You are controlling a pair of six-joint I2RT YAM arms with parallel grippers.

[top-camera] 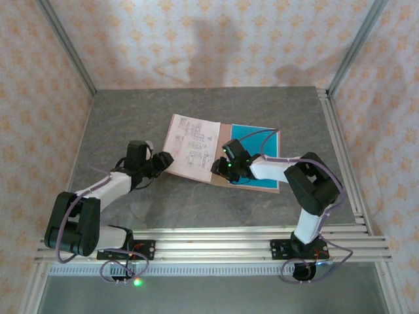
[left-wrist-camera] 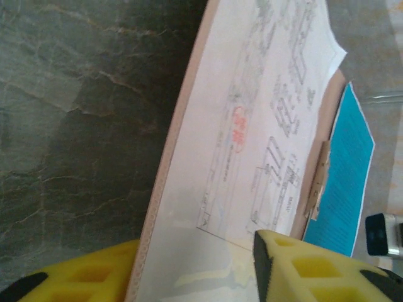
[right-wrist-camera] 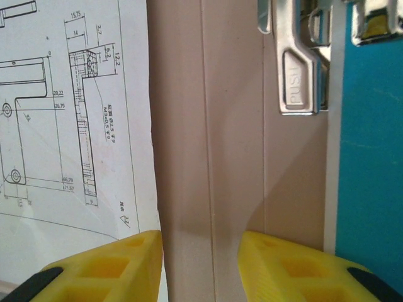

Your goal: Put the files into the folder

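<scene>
Folder: we see the salmon folder (top-camera: 224, 178) lying open on the table (top-camera: 124, 118).
Files: the white drawing sheet (top-camera: 192, 145) lies on its left panel and the teal sheet (top-camera: 260, 157) on the right, just beside the metal clip (right-wrist-camera: 299, 82).
Left gripper (top-camera: 162, 161): one finger sits on each side of the left panel's outer edge, with card and sheet between. It does not grip yet.
Right gripper (right-wrist-camera: 201, 258): half apart over the spine, holding nothing.
Handling: we judge the paper light, floppy and slippery (the card a little stiffer), so pinch the outer edge, card and sheet together.
</scene>
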